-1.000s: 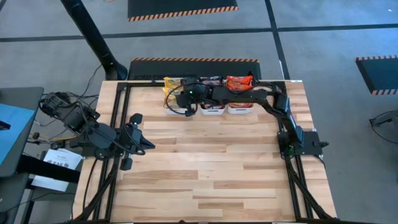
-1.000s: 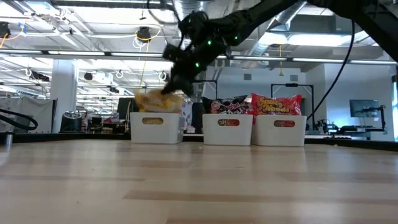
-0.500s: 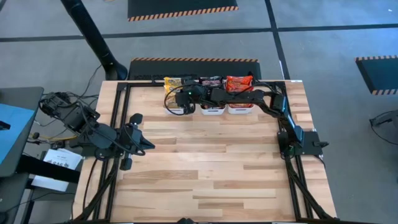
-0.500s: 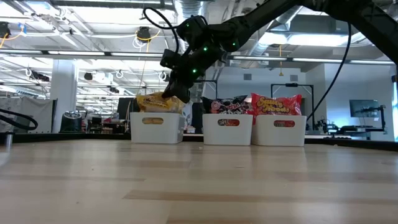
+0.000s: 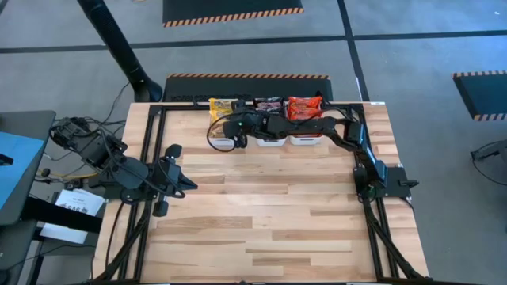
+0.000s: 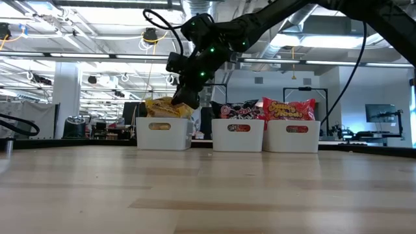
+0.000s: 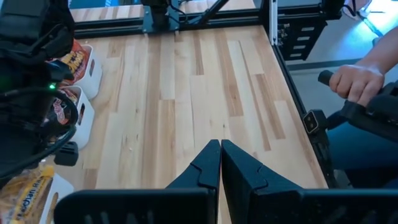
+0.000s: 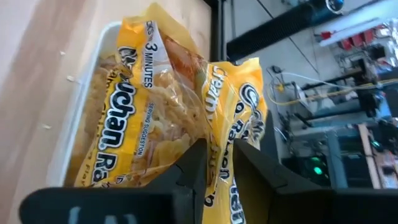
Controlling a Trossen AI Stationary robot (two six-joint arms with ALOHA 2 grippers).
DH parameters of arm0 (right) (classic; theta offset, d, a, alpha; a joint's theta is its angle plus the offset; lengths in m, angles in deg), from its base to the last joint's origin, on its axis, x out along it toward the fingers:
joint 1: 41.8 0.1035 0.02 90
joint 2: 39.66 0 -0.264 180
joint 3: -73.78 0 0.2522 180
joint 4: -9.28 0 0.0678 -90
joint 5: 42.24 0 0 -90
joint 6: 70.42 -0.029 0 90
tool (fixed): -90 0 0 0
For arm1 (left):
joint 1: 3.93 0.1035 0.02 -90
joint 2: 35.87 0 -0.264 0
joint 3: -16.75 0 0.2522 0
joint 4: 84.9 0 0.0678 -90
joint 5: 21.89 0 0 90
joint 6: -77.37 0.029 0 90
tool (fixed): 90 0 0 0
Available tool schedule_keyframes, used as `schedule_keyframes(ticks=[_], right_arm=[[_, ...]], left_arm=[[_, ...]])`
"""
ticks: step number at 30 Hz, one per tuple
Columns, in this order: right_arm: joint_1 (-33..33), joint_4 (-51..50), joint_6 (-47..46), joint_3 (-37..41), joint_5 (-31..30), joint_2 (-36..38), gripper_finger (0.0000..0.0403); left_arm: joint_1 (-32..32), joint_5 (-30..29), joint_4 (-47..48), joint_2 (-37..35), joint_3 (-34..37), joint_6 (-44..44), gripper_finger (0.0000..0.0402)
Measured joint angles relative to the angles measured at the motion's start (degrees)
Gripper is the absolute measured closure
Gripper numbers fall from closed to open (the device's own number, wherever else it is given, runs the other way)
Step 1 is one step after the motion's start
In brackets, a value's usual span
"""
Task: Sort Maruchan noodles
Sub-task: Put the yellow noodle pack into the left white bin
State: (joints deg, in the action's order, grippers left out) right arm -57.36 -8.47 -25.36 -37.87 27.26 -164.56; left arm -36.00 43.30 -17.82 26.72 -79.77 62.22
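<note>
Three white bins stand in a row at the table's far edge. The left bin [image 6: 162, 133] holds yellow Maruchan noodles [image 6: 164, 108], the middle bin [image 6: 238, 135] dark packets [image 6: 239, 110], the right bin [image 6: 294, 135] red packets [image 6: 289, 108]. My right gripper [image 6: 183, 103] hangs over the left bin, slanting down, its fingers parted on either side of a yellow packet [image 8: 233, 118] that stands among the other yellow ones [image 8: 134, 118]. My left gripper [image 5: 190, 187] waits shut above the table's left side. My right gripper has the yellow packet's upper edge [image 8: 219, 155] between its parted fingers, coming at it slanting from above. Whether a finger [image 8: 194, 167] touches the wrapper, I cannot tell. The packet sits upright in the left bin, leaning on the other yellow packets.
Bare wooden tabletop [image 5: 269, 214] stretches from the bins to the near edge. Black frame rails [image 5: 372, 214] run along both sides. In the left wrist view a person's hand [image 7: 357, 81] holds a control handle beyond the table's edge.
My right gripper has sunk and tipped toward the left bin, shifting a little toward the table's left and near side. The yellow packet it carried has come down from above the bin's rim and now sits among the other yellow packets.
</note>
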Motion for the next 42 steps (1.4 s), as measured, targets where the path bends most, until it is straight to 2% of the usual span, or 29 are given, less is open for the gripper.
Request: schedule_keyframes(ticks=[9, 18, 28, 31, 36, 38, 42], right_arm=[[1.94, 0.13, 0.15, 0.00, -0.98, 0.00, 0.0299], [3.30, -0.23, 3.26, 0.02, -11.75, 0.11, 0.0300], [6.88, -0.17, 2.27, 0.02, -12.54, 1.55, 0.0300], [7.91, -0.88, 0.17, 0.02, -11.69, 1.53, 0.0300], [7.75, -7.53, -6.45, 0.02, -2.95, 0.91, 0.0300], [7.03, -9.97, -8.25, 0.13, -2.64, 0.76, 0.0301], [5.57, -8.50, -9.26, 0.02, -0.90, 0.87, 0.0308]], left_arm=[[0.00, -0.01, -0.04, 0.00, 0.00, -0.49, 0.0401], [0.00, -0.01, -0.04, 0.00, 0.00, -1.15, 0.0402], [0.00, -0.01, 0.00, 0.00, 0.00, -0.56, 0.0402], [0.00, -0.01, 0.00, 0.00, 0.00, -0.56, 0.0401], [0.00, -0.01, 0.01, 0.00, 0.00, -0.53, 0.0401], [0.00, -0.01, 0.02, 0.00, 0.00, -0.52, 0.0401], [0.00, -0.06, 0.02, 0.00, 0.00, -0.51, 0.0401]])
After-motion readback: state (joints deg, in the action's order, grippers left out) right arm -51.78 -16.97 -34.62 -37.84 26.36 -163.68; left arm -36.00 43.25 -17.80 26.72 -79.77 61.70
